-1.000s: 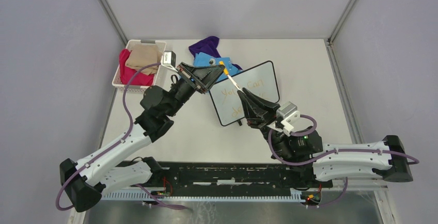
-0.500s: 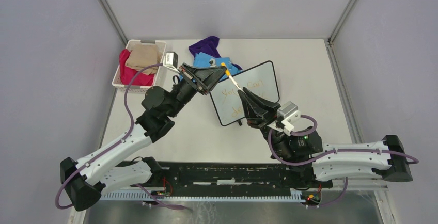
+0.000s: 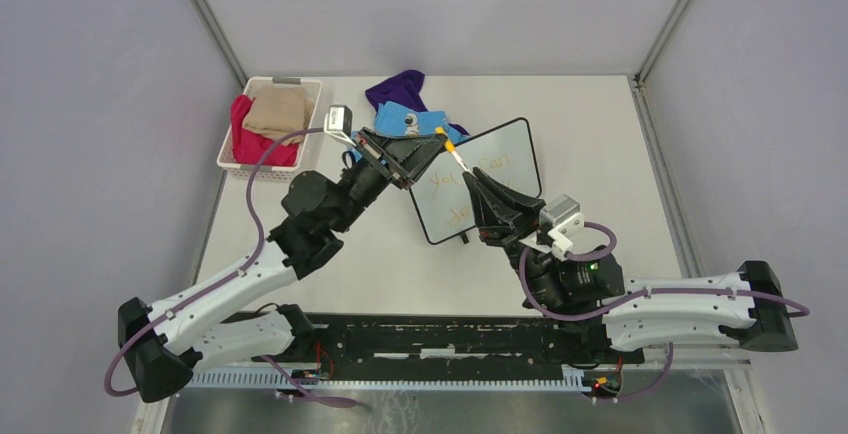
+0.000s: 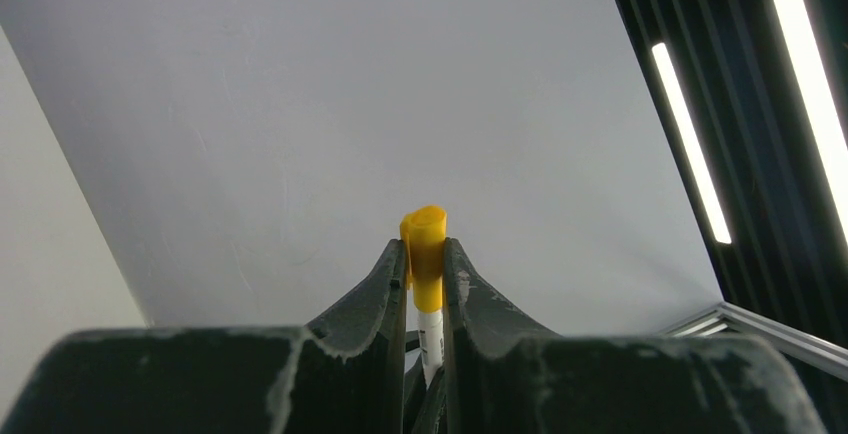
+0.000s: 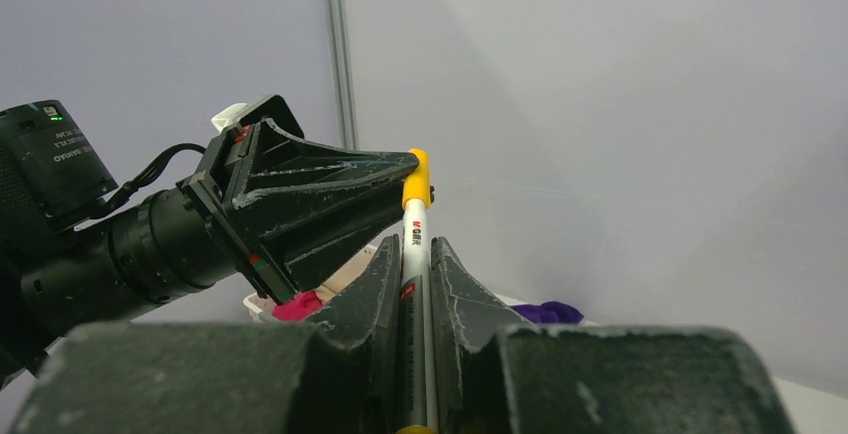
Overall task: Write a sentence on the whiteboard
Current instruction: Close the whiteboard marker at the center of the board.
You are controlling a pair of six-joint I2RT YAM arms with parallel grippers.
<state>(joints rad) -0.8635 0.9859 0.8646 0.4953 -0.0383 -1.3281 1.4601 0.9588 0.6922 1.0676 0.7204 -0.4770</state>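
The whiteboard (image 3: 511, 147) lies tilted on the table, black-framed, with the sentence (image 3: 487, 165) in thin orange handwriting partly hidden under the arms. A white marker (image 3: 455, 158) with a yellow cap (image 3: 441, 134) is held in the air above the board between both grippers. My right gripper (image 3: 469, 176) is shut on the marker's white barrel (image 5: 413, 239). My left gripper (image 3: 436, 138) is shut on the yellow cap (image 4: 425, 244), pinching it between its fingertips. In the right wrist view the left gripper (image 5: 400, 166) meets the cap (image 5: 417, 179) at the marker's far end.
A white basket (image 3: 250, 87) holding red and tan cloths stands at the back left. A purple cloth (image 3: 398, 87) and a blue cloth (image 3: 402, 116) lie behind the board. Grey walls and metal posts enclose the table.
The left arm has swung a little to the right and turned its wrist, carrying the cap end with it. The right gripper has shifted slightly too. Both grips are unchanged.
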